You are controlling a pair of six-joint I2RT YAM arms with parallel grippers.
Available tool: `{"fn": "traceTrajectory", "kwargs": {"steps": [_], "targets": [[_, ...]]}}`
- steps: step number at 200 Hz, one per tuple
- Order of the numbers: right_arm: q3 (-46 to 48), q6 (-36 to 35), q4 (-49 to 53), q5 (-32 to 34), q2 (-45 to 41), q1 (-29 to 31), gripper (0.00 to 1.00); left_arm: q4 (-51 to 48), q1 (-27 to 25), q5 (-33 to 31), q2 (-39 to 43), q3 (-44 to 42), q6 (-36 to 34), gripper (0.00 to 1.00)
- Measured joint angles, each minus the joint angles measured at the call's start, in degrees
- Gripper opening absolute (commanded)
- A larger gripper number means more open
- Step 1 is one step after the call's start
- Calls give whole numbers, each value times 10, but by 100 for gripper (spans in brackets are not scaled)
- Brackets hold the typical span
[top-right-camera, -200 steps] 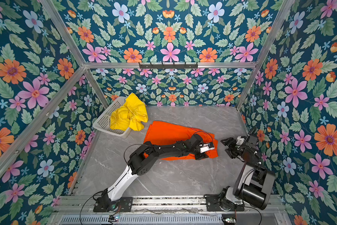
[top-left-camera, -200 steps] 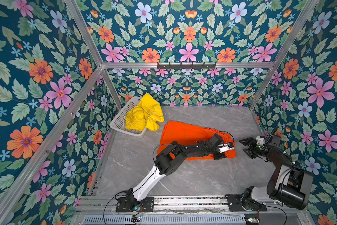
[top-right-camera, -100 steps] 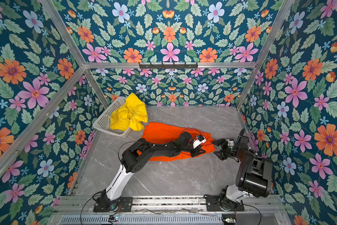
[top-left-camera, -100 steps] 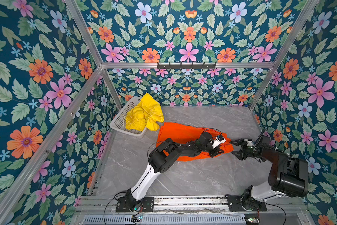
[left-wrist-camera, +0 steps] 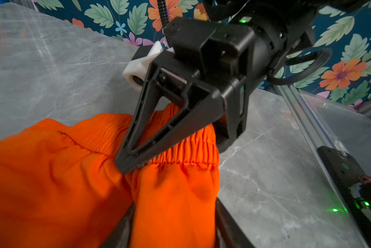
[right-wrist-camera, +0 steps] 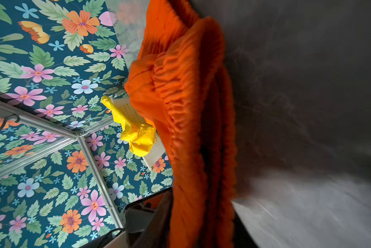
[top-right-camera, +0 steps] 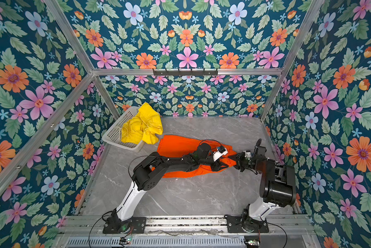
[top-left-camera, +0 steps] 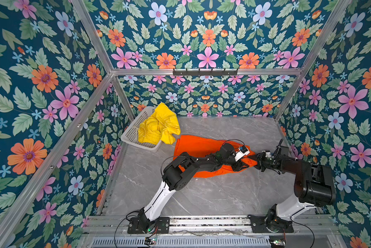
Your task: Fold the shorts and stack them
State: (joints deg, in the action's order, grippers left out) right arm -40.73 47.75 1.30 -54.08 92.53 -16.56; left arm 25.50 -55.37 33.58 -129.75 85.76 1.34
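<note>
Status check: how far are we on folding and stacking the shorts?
Done: the orange shorts are out on the table; no neat fold or stack shows. In hand: the right gripper pinches their waistband, the left gripper astride the cloth beside it, jaws apart. Left: fold them, then the yellow shorts, crumpled in the basket, and stack.

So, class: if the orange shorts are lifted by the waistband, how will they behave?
Probably floppy: the orange shorts wrinkle and bunch where the right gripper pinches their waistband. Likely light, since the fabric looks thin. The gathered elastic may give the fingers some purchase, though smooth cloth could slip.
</note>
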Motion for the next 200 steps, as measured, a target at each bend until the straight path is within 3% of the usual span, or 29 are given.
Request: {"fn": "traceTrajectory", "kwargs": {"steps": [48, 110, 149, 200], "targets": [[-116, -146, 185, 112, -62, 0, 18, -40, 53, -68, 122, -67, 85, 63], [-236, -299, 354, 237, -97, 2, 18, -206, 150, -189, 251, -186, 206, 61], [-292, -351, 402, 305, -105, 40, 18, -243, 196, -227, 265, -255, 276, 57], [-362, -393, 438, 382, -90, 124, 17, -244, 206, -232, 239, -274, 315, 54]]}}
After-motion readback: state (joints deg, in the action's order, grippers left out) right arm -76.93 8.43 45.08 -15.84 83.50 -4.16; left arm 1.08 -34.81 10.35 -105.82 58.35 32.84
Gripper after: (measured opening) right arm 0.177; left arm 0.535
